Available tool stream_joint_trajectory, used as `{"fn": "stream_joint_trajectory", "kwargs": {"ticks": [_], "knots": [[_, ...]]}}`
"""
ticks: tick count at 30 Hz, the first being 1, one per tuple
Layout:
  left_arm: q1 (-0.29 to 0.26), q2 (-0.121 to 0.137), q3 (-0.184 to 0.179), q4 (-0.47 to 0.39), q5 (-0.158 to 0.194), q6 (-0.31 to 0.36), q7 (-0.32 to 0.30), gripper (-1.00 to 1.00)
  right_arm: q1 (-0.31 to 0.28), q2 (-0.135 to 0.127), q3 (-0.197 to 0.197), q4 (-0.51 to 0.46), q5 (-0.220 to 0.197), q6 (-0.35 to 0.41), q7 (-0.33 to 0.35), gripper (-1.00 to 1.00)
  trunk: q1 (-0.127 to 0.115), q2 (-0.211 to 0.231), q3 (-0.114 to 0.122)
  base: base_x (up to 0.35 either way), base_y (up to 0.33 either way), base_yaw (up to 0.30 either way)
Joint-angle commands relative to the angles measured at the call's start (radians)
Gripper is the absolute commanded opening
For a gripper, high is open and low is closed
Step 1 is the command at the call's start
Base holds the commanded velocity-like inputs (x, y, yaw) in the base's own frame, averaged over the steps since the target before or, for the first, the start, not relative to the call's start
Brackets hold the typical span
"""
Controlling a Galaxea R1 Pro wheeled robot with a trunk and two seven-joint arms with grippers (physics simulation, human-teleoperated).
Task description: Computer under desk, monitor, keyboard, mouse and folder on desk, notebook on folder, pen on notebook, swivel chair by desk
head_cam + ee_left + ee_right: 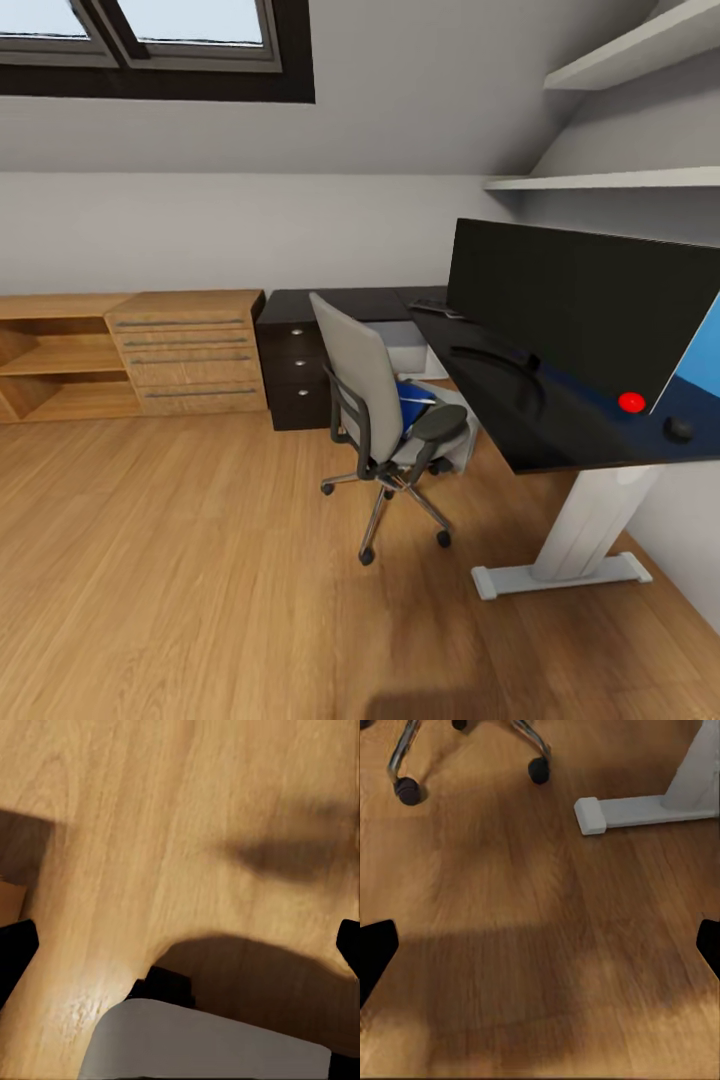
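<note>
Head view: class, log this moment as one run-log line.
phase: approach | swivel chair: beside desk, blue items on seat | monitor: on desk | left gripper: open | right gripper: open

My three cameras: head on the bedroom corner, both wrists aimed at the floor.

From the head I look forward and down across the wood floor (200,580) from some way off, taking in the swivel chair (385,420), the black worktop (520,400) with its white leg (585,530), the monitor (570,310) close at the right, and the low wood cabinet (130,350) by the far wall. My right wrist camera faces steeply down at the floor, and shares with the head view the chair's castors (538,769) and the white leg's foot (645,810). My left wrist camera sits nearer the boards, facing down past a grey panel (202,1042).
</note>
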Motion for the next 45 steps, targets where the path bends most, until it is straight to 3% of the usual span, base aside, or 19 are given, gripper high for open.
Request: {"fn": "stream_joint_trajectory", "kwargs": {"ticks": [1, 4, 5, 6, 10, 14, 17, 19, 21, 22, 24, 25, 29, 30, 31, 34, 38, 45], "knots": [[0.000, -0.006, 0.004, -0.241, -0.003, 0.034, 0.018, 1.00, -0.047, 0.001, 0.001, -0.009, -0.001, 0.004, -0.003, 1.00, 0.004, -0.008, -0.004, 0.000, 0.000, 0.000], [-0.001, -0.031, 0.001, -0.404, -0.019, 0.199, 0.099, 1.00, -0.123, 0.004, 0.000, -0.009, -0.002, 0.049, -0.003, 1.00, 0.015, -0.029, -0.013, 0.000, 0.000, 0.000], [-0.007, -0.074, -0.009, -0.541, -0.036, 0.382, 0.157, 1.00, -0.202, 0.008, -0.001, -0.007, -0.003, 0.126, -0.003, 1.00, 0.019, -0.036, -0.016, 0.000, 0.000, 0.000], [-0.028, -0.097, -0.021, -0.583, -0.050, 0.456, 0.173, 1.00, -0.241, 0.012, -0.001, -0.006, -0.004, 0.168, -0.003, 1.00, 0.023, -0.043, -0.019, 0.000, 0.000, 0.000], [-0.148, -0.143, -0.083, -0.624, -0.119, 0.586, 0.201, 1.00, -0.366, 0.036, -0.002, -0.004, -0.005, 0.260, -0.003, 1.00, 0.038, -0.071, -0.032, 0.000, 0.000, 0.000], [-0.235, -0.157, -0.114, -0.628, -0.150, 0.632, 0.206, 1.00, -0.478, 0.055, -0.003, 0.018, -0.007, 0.324, -0.004, 1.00, 0.054, -0.099, -0.044, 0.000, 0.000, 0.000], [-0.257, -0.157, -0.118, -0.662, -0.154, 0.642, 0.206, 1.00, -0.547, 0.065, -0.003, 0.052, -0.021, 0.374, -0.005, 1.00, 0.065, -0.120, -0.054, 0.000, 0.000, 0.000], [-0.265, -0.157, -0.117, -0.683, -0.145, 0.646, 0.205, 1.00, -0.591, 0.070, -0.003, 0.077, -0.043, 0.396, -0.006, 1.00, 0.073, -0.134, -0.060, 0.000, 0.000, 0.000], [-0.269, -0.157, -0.117, -0.719, -0.113, 0.649, 0.204, 1.00, -0.638, 0.074, -0.003, 0.097, -0.081, 0.411, -0.007, 1.00, 0.081, -0.148, -0.066, 0.000, 0.000, 0.000], [-0.272, -0.157, -0.120, -0.801, -0.080, 0.651, 0.204, 1.00, -0.677, 0.075, -0.003, 0.105, -0.111, 0.433, -0.008, 1.00, 0.084, -0.155, -0.070, 0.000, 0.000, 0.000], [-0.272, -0.157, -0.126, -0.856, -0.071, 0.653, 0.204, 1.00, -0.696, 0.075, -0.003, 0.108, -0.120, 0.458, -0.008, 1.00, 0.092, -0.169, -0.076, 0.000, 0.000, 0.000], [-0.253, -0.157, -0.143, -0.955, -0.063, 0.675, 0.204, 1.00, -0.727, 0.071, -0.004, 0.109, -0.129, 0.509, -0.009, 1.00, 0.096, -0.176, -0.079, 0.000, 0.000, 0.000], [-0.140, -0.157, -0.164, -1.158, -0.056, 0.764, 0.203, 1.00, -0.768, 0.054, -0.007, 0.106, -0.143, 0.570, -0.012, 1.00, 0.111, -0.204, -0.091, 0.000, 0.000, 0.000], [-0.128, -0.157, -0.165, -1.175, -0.055, 0.771, 0.202, 1.00, -0.771, 0.049, -0.008, 0.105, -0.147, 0.574, -0.013, 1.00, 0.115, -0.211, -0.095, 0.000, 0.000, 0.000], [-0.072, -0.154, -0.170, -1.231, -0.054, 0.793, 0.200, 1.00, -0.782, 0.026, -0.014, 0.107, -0.229, 0.605, -0.019, 1.00, 0.119, -0.218, -0.098, 0.000, 0.000, 0.000], [-0.039, -0.148, -0.177, -1.244, -0.054, 0.794, 0.199, 1.00, -0.783, 0.020, -0.013, 0.104, -0.255, 0.646, -0.016, 1.00, 0.130, -0.239, -0.107, 0.000, 0.000, 0.000], [0.006, -0.141, -0.219, -1.269, -0.057, 0.786, 0.198, 1.00, -0.784, 0.017, -0.013, 0.102, -0.269, 0.722, -0.013, 1.00, 0.146, -0.267, -0.120, 0.000, 0.000, 0.000], [0.022, -0.135, -0.266, -1.278, -0.057, 0.782, 0.198, 1.00, -0.784, 0.016, -0.017, 0.068, -0.275, 0.718, -0.010, 1.00, 0.173, -0.316, -0.142, 0.000, 0.000, 0.000]]}}
